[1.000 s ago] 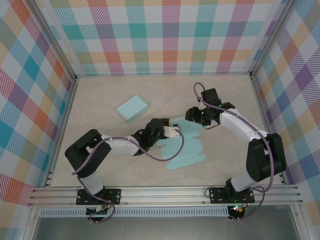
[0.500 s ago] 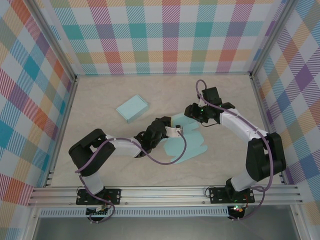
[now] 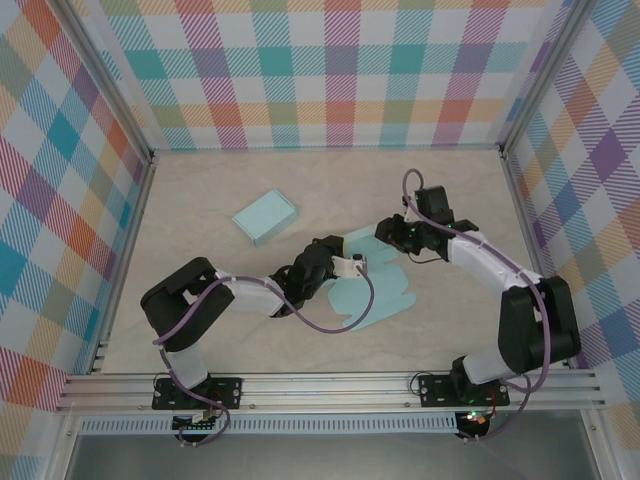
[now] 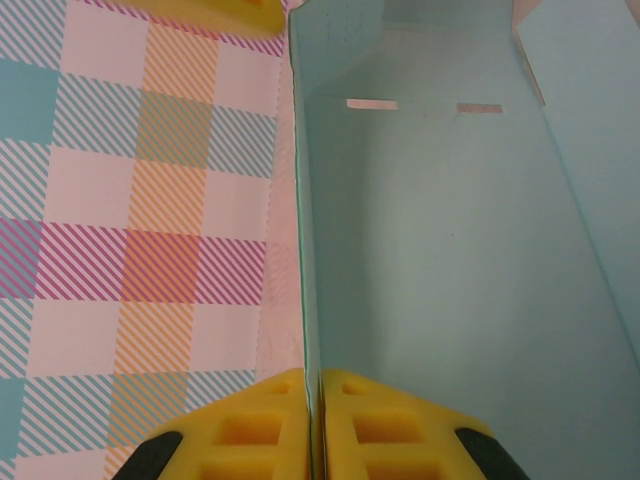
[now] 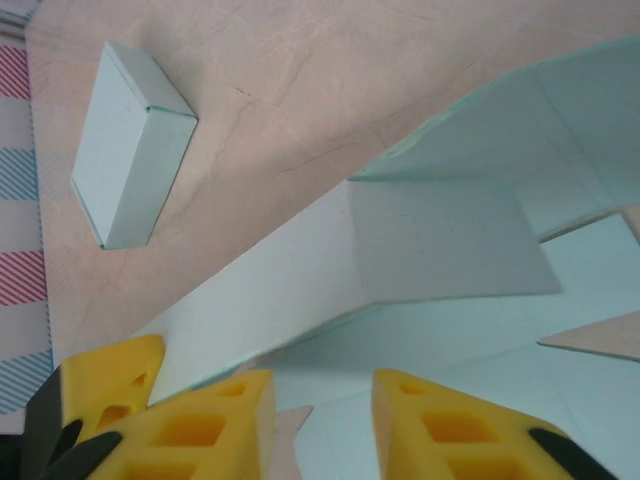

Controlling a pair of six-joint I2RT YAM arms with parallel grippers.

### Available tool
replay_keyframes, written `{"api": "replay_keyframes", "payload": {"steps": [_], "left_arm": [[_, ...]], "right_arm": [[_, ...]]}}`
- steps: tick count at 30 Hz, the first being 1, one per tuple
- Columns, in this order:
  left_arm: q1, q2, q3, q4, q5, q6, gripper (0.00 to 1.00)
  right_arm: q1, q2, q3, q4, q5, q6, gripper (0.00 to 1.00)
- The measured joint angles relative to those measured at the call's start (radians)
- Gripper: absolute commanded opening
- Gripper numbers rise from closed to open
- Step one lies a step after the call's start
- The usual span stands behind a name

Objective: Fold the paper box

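Note:
The paper box (image 3: 375,297) is a flat teal cut-out lying mid-table. My left gripper (image 3: 353,265) is shut on one of its panels, which stands on edge. In the left wrist view the thin sheet (image 4: 440,250) runs up from between the yellow pads (image 4: 318,385). My right gripper (image 3: 386,233) hovers over the far edge of the cut-out. Its jaws stand apart (image 5: 322,395) above the teal sheet (image 5: 440,240), and a raised flap (image 5: 270,290) passes just left of them.
A folded teal box (image 3: 265,216) lies at the back left, also visible from the right wrist camera (image 5: 125,160). Checked walls (image 3: 330,70) enclose the table on three sides. Purple cables loop from both arms over the cut-out.
My right gripper has narrowed its jaws and risen slightly. My left gripper barely moved with the panel, and the cut-out has shifted slightly toward the back.

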Motion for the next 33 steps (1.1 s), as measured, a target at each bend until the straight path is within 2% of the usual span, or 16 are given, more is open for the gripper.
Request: {"api": "replay_keyframes", "payload": {"steps": [2, 7, 11, 16, 23, 27, 33], "left_arm": [[0.000, 0.000, -0.006, 0.010, 0.000, -0.004, 0.11], [0.005, -0.007, -0.019, 0.014, 0.010, -0.023, 0.11], [0.009, -0.048, -0.040, 0.007, 0.028, -0.049, 0.11], [0.010, -0.092, -0.056, 0.007, 0.047, -0.080, 0.11], [0.014, -0.118, -0.063, -0.001, 0.067, -0.111, 0.11], [0.018, -0.120, -0.063, -0.011, 0.080, -0.133, 0.11], [0.041, -0.120, -0.063, -0.018, 0.100, -0.182, 0.11]], "right_arm": [[-0.019, -0.060, -0.025, -0.008, -0.002, -0.006, 0.39], [-0.066, -0.174, -0.040, -0.057, 0.028, -0.045, 0.39], [-0.120, -0.195, -0.119, -0.047, 0.034, -0.055, 0.38], [-0.161, -0.090, -0.175, -0.016, 0.010, -0.055, 0.37], [-0.161, 0.095, -0.174, 0.098, -0.024, -0.055, 0.39], [-0.161, 0.147, -0.176, 0.174, -0.039, -0.054, 0.43], [-0.161, 0.188, -0.191, 0.302, -0.053, -0.054, 0.44]]}}
